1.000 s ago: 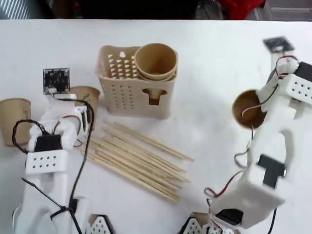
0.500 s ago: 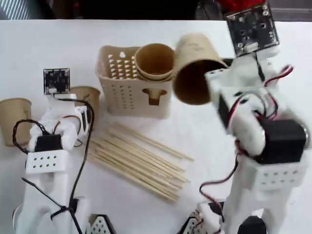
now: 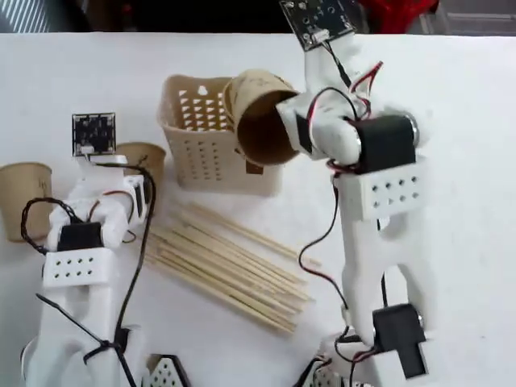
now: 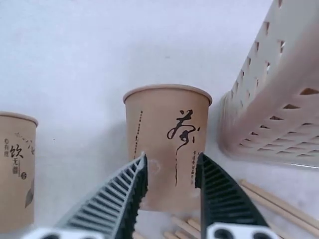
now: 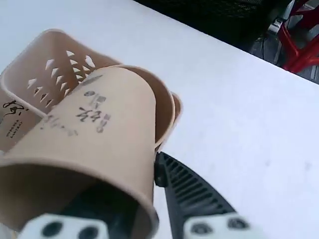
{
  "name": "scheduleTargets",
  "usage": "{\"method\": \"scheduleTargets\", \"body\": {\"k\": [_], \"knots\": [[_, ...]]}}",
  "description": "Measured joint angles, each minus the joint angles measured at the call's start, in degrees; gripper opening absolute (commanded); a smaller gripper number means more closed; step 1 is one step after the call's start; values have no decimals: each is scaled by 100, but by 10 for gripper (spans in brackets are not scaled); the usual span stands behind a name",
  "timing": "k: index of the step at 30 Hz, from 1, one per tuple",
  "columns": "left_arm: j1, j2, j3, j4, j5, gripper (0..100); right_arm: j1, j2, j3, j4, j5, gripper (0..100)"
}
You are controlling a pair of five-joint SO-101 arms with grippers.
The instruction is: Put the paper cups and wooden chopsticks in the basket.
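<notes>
While your left gripper [image 4: 169,174] sits open at a standing cup [image 4: 167,134] left of the basket [image 3: 197,157], your right gripper [image 5: 144,177] pinches a tilted cup [image 3: 256,121] over the basket's right end; let go this tilted and it may roll out.

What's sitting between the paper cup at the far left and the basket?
Another paper cup, standing upright just ahead of the open left gripper; the left wrist view shows it.
</notes>
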Motion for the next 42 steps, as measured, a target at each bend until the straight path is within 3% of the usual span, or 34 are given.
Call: {"method": "scheduleTargets", "body": {"k": [27, 35, 42], "knots": [[0, 0, 0, 0, 0, 169, -62, 202, 0, -589, 0, 19], [0, 0, 0, 0, 0, 169, -62, 202, 0, -791, 0, 188], [0, 0, 0, 0, 0, 169, -79, 202, 0, -1081, 0, 191]]}}
